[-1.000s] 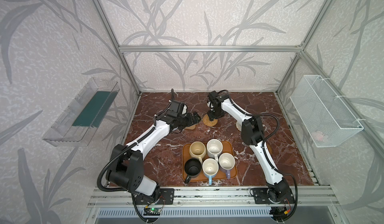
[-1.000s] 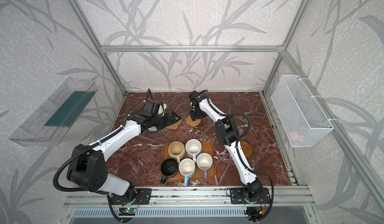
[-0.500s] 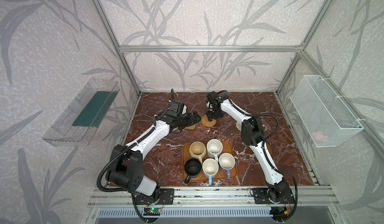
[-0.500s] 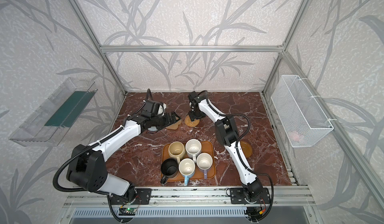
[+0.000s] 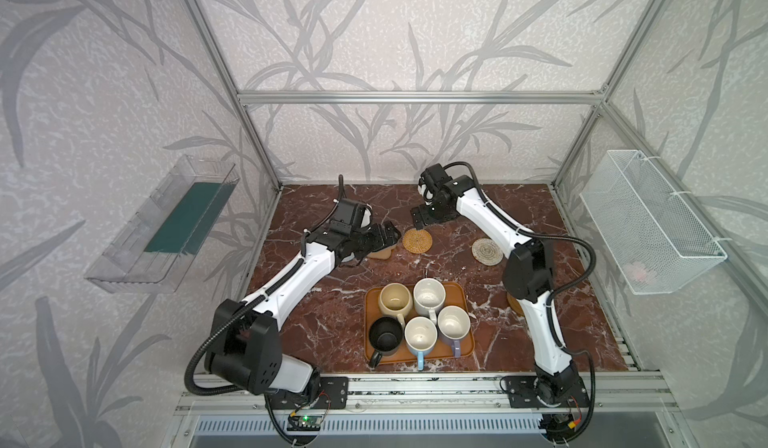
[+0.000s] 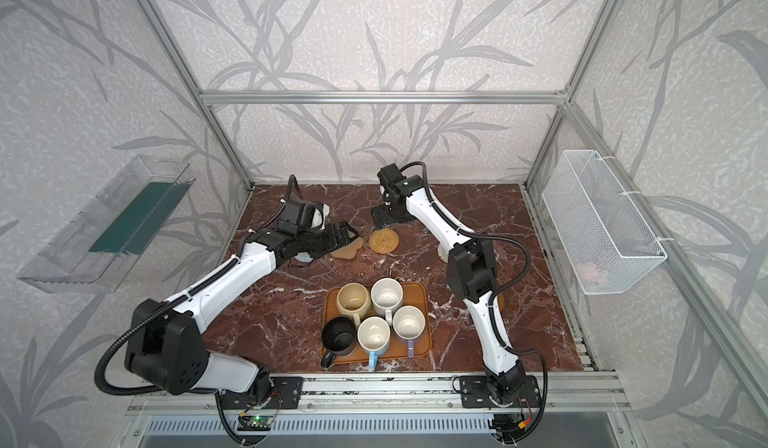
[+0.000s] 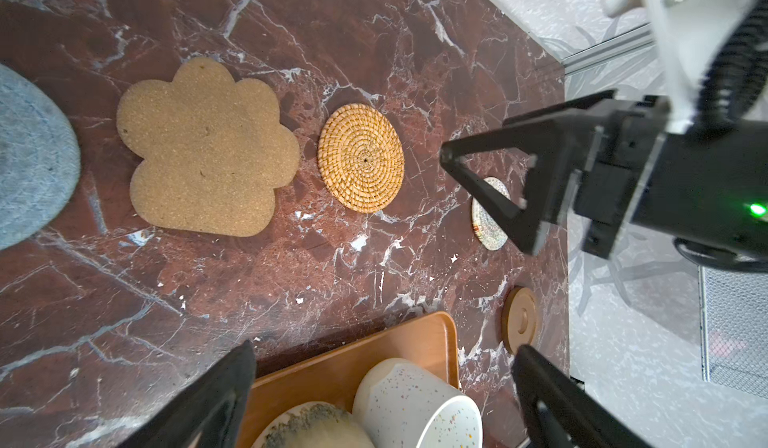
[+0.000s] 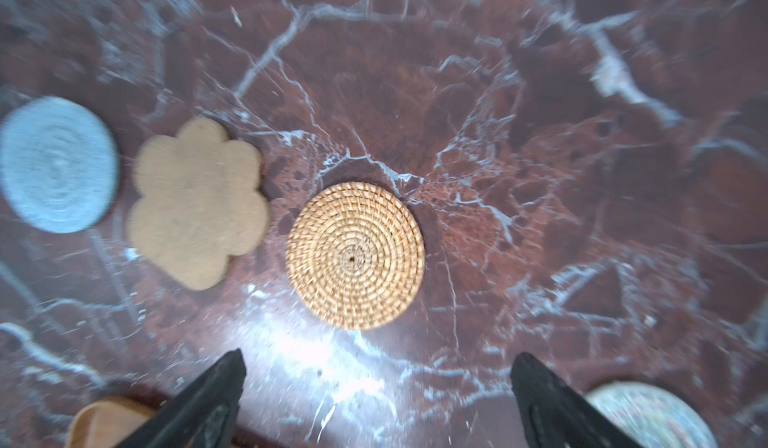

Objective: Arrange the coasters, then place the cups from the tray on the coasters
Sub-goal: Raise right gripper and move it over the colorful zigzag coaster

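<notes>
The golden rattan coaster (image 5: pixel 417 241) (image 8: pixel 355 254) lies flat on the marble. My right gripper (image 5: pixel 419 217) (image 8: pixel 376 363) hovers open and empty just behind it. Left of it lie the tan paw coaster (image 7: pixel 203 151) and the grey-blue coaster (image 7: pixel 29 163). My left gripper (image 5: pixel 384 234) (image 7: pixel 382 375) stands open and empty over the paw coaster's edge. The whitish rope coaster (image 5: pixel 487 251) and the wooden disc (image 7: pixel 519 319) lie to the right. The tray (image 5: pixel 440 354) carries the beige (image 5: pixel 395 298), speckled white (image 5: pixel 429 296), black (image 5: pixel 385 333), light blue (image 5: pixel 420 333) and lavender (image 5: pixel 453 325) cups.
A clear plastic bin (image 5: pixel 166 225) hangs on the left wall and a white wire basket (image 5: pixel 648 221) on the right wall. The right arm's elbow (image 5: pixel 528 267) stands over the wooden disc's side of the table. An aluminium frame surrounds the marble top.
My right gripper opened, let go of the rattan coaster and lifted slightly back from it. The left arm has moved only a little.
</notes>
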Robot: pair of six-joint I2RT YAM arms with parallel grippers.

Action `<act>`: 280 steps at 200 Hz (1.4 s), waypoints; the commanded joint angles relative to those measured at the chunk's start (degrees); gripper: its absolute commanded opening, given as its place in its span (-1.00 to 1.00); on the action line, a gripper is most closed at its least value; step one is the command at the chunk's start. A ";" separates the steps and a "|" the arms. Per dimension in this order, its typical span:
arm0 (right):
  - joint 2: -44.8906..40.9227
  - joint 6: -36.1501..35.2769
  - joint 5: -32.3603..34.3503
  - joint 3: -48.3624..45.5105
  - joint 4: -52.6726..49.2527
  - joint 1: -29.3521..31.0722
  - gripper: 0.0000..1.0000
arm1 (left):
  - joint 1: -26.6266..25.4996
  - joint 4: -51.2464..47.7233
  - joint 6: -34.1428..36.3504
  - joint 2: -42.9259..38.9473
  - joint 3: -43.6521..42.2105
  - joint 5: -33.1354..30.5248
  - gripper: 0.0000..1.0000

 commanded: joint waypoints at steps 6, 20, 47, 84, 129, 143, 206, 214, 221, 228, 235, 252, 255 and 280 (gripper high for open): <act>-12.51 3.71 2.44 -10.57 6.50 0.50 0.98 | -0.55 -2.40 1.04 -2.76 3.01 2.70 0.98; -19.26 5.06 3.65 -18.25 11.35 0.40 0.98 | -1.02 -3.96 1.49 -3.31 3.91 3.02 0.98; -30.93 7.38 4.98 -32.19 20.09 -0.32 0.98 | -2.27 -8.13 3.01 -3.37 6.59 2.62 0.98; -37.87 10.54 1.37 -41.39 20.99 -5.21 0.98 | -4.79 -9.34 3.61 -2.58 8.59 4.02 0.98; -39.91 11.87 -2.99 -50.75 23.32 -11.17 0.98 | -8.59 -10.66 3.36 2.30 12.74 4.33 0.98; -39.00 12.75 -3.26 -51.70 22.24 -12.49 0.98 | -9.65 -11.69 2.90 4.52 14.43 3.72 0.98; -32.83 8.55 -4.05 -51.98 19.94 -15.48 0.98 | -11.16 -11.66 4.97 10.46 17.93 2.74 0.98; -32.13 7.83 -4.08 -52.11 19.94 -15.65 0.98 | -11.26 -11.84 4.88 11.04 18.21 2.25 0.98; -31.53 7.04 -4.24 -52.26 20.03 -15.95 0.94 | -11.32 -12.29 4.76 11.67 18.47 1.80 0.98; -30.81 6.71 -4.17 -52.21 19.76 -16.29 0.93 | -11.49 -12.43 4.83 12.18 18.63 1.61 0.98; -30.09 6.66 -4.10 -52.32 19.41 -16.77 0.93 | -11.59 -12.28 4.77 12.68 18.72 1.44 0.98; -28.88 6.35 -4.19 -52.83 19.54 -17.63 0.94 | -11.95 -11.26 4.58 13.47 18.63 1.43 0.98; -28.87 6.27 -4.13 -52.89 19.69 -17.72 0.95 | -12.00 -11.12 4.53 13.63 18.78 1.43 0.98; -25.93 5.68 -3.85 -53.29 20.09 -17.90 0.97 | -12.12 -10.20 4.48 14.85 18.96 1.34 0.98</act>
